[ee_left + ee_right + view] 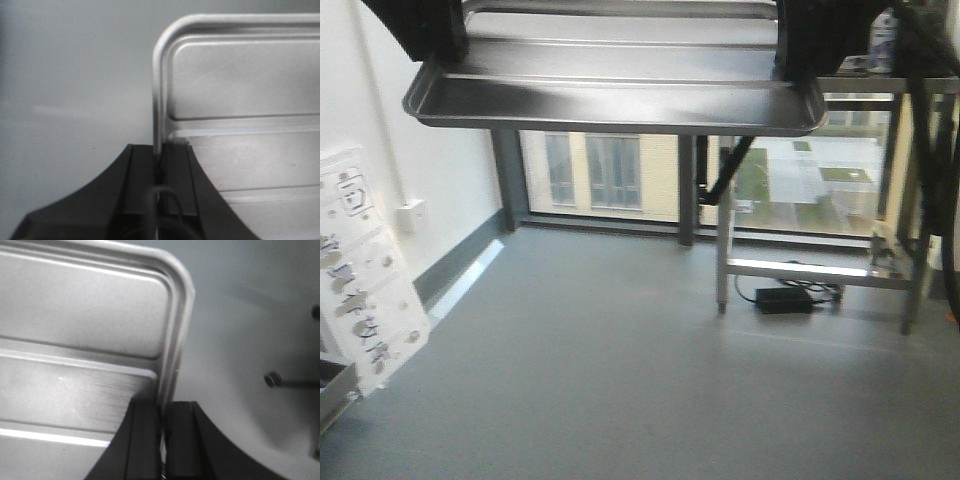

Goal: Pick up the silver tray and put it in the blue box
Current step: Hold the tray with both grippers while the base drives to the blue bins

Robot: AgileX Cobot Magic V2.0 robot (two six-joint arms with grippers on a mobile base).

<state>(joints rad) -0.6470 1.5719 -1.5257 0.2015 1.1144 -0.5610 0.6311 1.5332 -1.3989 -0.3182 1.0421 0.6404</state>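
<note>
Exterior front-facing view has the silver tray (620, 100) up in the air, roughly level, well above the grey floor (620, 380), held at both short ends. Left wrist cam shows the left gripper (161, 170) with its fingers pinched tight on the tray's rim. The right gripper (164, 427) is the same deal on the opposite rim.
</note>
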